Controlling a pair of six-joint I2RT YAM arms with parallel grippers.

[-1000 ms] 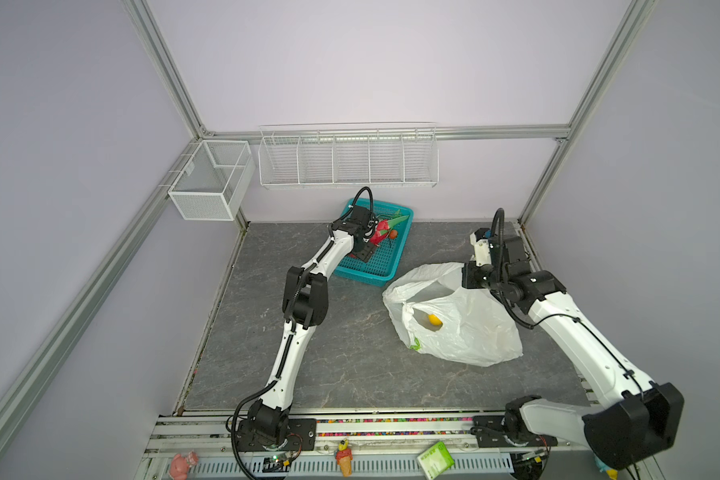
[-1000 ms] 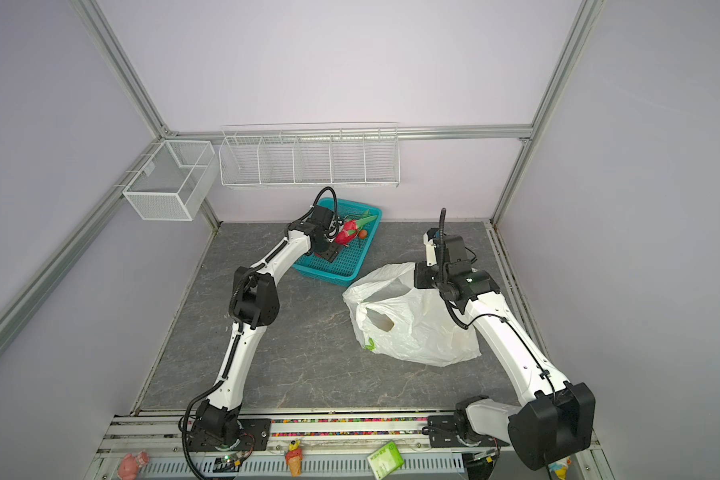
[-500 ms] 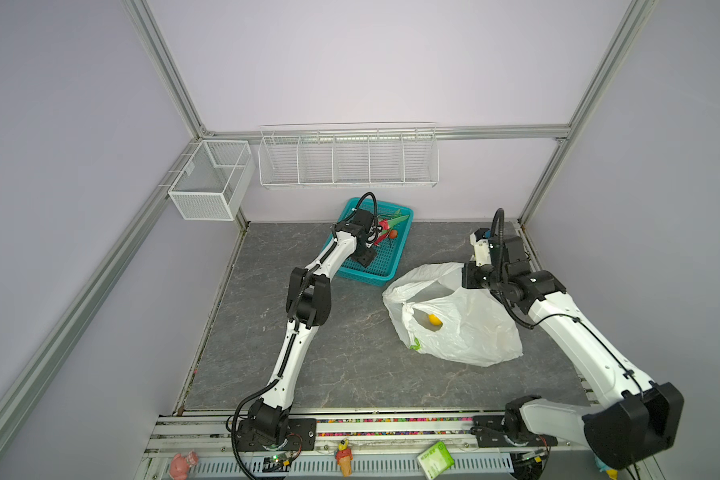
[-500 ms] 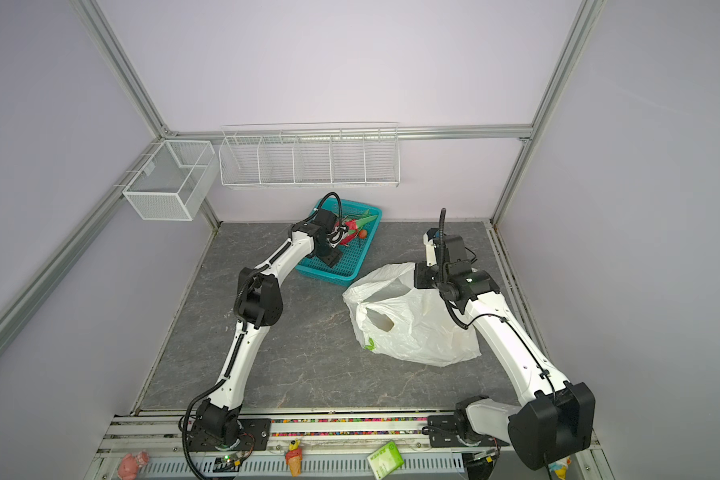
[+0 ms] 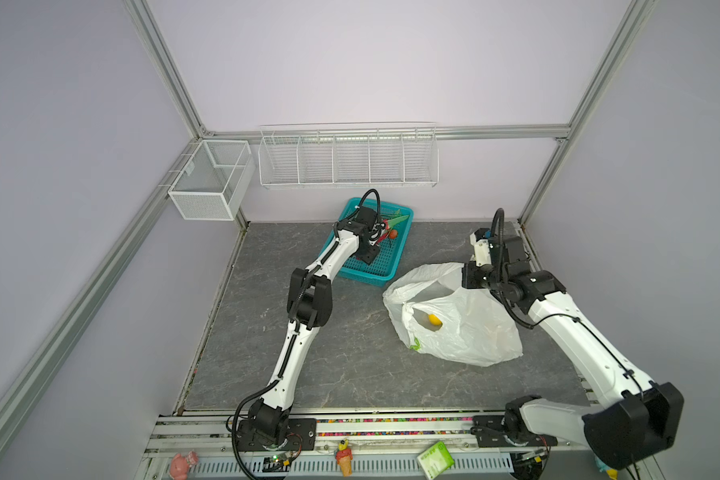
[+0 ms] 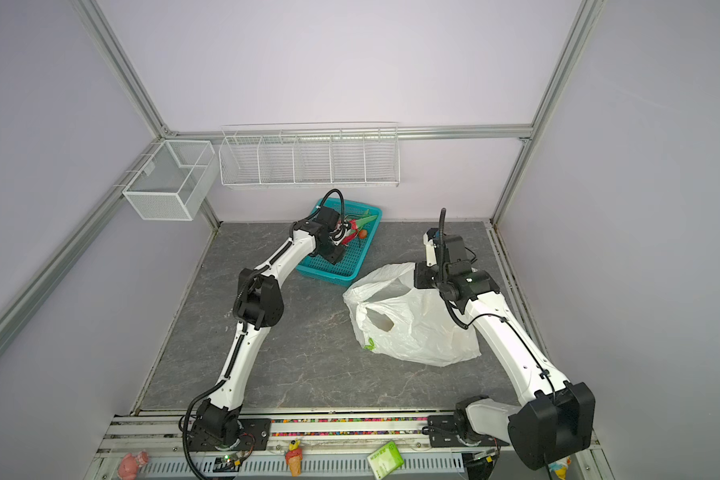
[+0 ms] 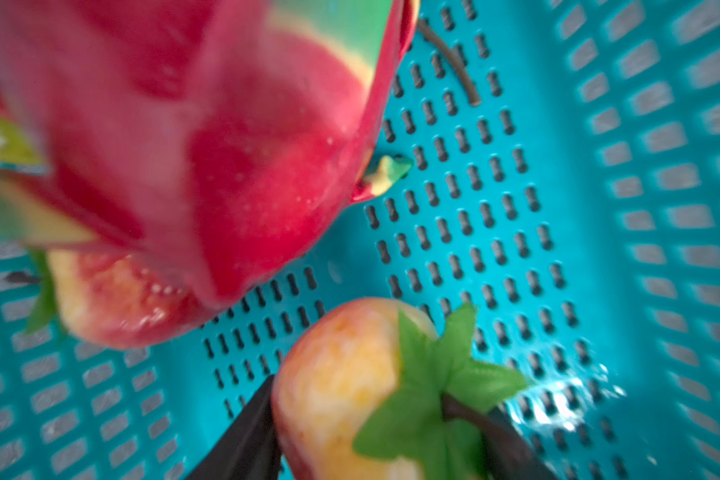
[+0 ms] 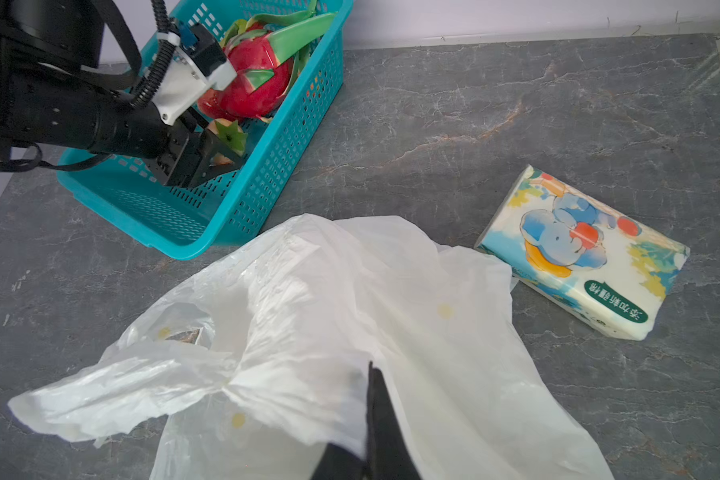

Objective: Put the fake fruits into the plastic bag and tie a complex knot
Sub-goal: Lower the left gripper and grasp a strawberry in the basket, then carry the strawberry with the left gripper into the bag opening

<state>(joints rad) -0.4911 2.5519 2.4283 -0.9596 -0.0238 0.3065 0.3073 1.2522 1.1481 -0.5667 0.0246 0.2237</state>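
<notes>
A pink-red dragon fruit point(image 7: 225, 145) point(image 8: 250, 83) lies in the teal basket point(image 5: 362, 270) point(image 6: 329, 274) with other fruits beside it. My left gripper point(image 7: 375, 415) point(image 5: 381, 237) reaches into the basket. Its black fingers point(image 7: 246, 436) press on both sides of a yellow-red fruit point(image 7: 341, 386) point(image 8: 227, 133) with green leaves. Another fruit sits half under the dragon fruit. The plastic bag point(image 5: 462, 328) point(image 6: 416, 328) point(image 8: 329, 291) lies crumpled on the table. My right gripper point(image 8: 366, 399) point(image 5: 468, 276) is shut on its upper edge. A yellow lemon point(image 5: 434, 319) shows inside its mouth.
A cartoon-printed packet point(image 8: 578, 257) lies on the table beside the bag. White wire baskets point(image 5: 348, 158) point(image 5: 211, 183) hang on the back wall and left rail. Small figurines point(image 5: 344, 455) and a green packet point(image 5: 435, 459) sit on the front rail.
My left gripper has pushed further into the basket and its fingers have narrowed onto the yellow-red fruit. The right arm and the bag have stayed still.
</notes>
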